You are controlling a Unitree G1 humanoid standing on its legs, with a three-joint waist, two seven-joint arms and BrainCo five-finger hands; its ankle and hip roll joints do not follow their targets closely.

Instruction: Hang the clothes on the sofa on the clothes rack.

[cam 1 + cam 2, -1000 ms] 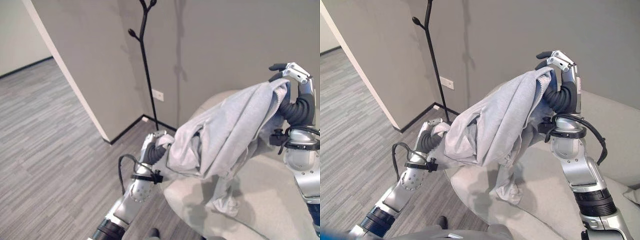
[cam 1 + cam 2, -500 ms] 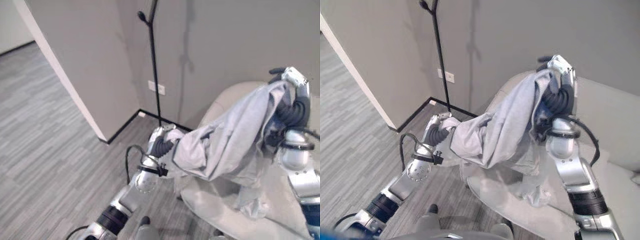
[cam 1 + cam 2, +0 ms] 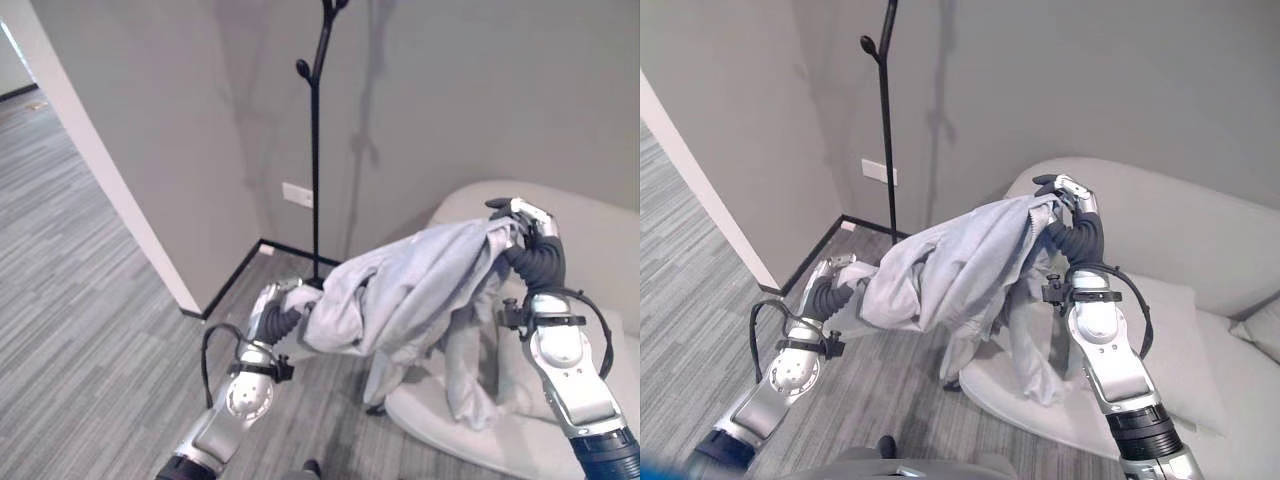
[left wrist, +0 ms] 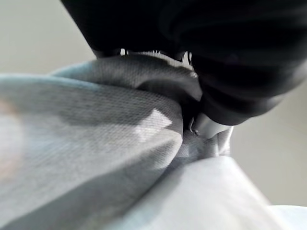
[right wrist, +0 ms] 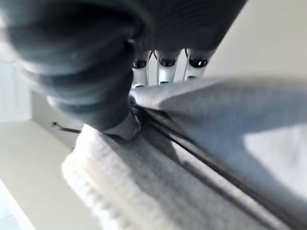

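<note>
Left eye view | grey hoodie (image 3: 410, 295) held by both robot hands | no legible writing

Top of the coat rack (image 3: 315, 130) cut off by the picture's edge. Left hand's (image 3: 281, 303) fingers buried under the grey hoodie (image 3: 410, 295) below the rack; grip closed on the fabric.

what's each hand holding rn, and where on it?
Both hold the grey garment, stretched between them above the sofa. The right hand grips its upper edge by the zipper; the left hand grips the bunched lower end.
</note>
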